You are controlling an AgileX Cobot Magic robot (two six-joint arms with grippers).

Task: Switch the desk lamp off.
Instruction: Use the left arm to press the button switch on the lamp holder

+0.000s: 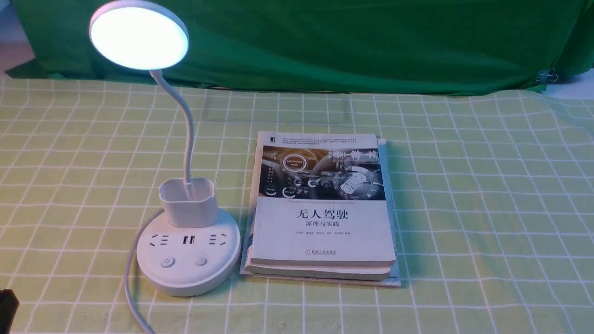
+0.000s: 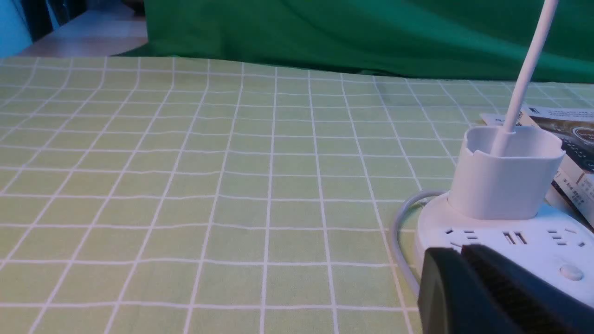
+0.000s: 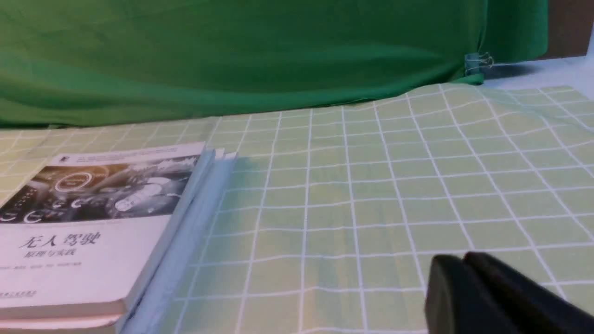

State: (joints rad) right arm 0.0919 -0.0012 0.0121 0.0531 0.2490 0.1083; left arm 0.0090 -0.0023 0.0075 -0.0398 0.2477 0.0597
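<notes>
The white desk lamp [image 1: 188, 260] stands at the left of the table. Its round disc head [image 1: 139, 37] is lit. A thin bent neck [image 1: 185, 130] rises from a small cup [image 1: 189, 202]. The round base carries sockets and two buttons [image 1: 167, 262], [image 1: 201, 261]. My left gripper [image 2: 461, 253] is shut and empty, above the table near the front of the base [image 2: 533, 241]; one button [image 2: 571, 272] shows beside it. In the front view only a dark corner of the left gripper [image 1: 7, 308] shows. My right gripper [image 3: 463, 260] is shut and empty above the cloth.
A stack of books [image 1: 322, 208] lies just right of the lamp base, also in the right wrist view [image 3: 93, 232]. The lamp's grey cord [image 1: 132, 283] runs off the front edge. A green-checked cloth [image 1: 487, 208] covers the table; a green backdrop [image 1: 348, 41] hangs behind.
</notes>
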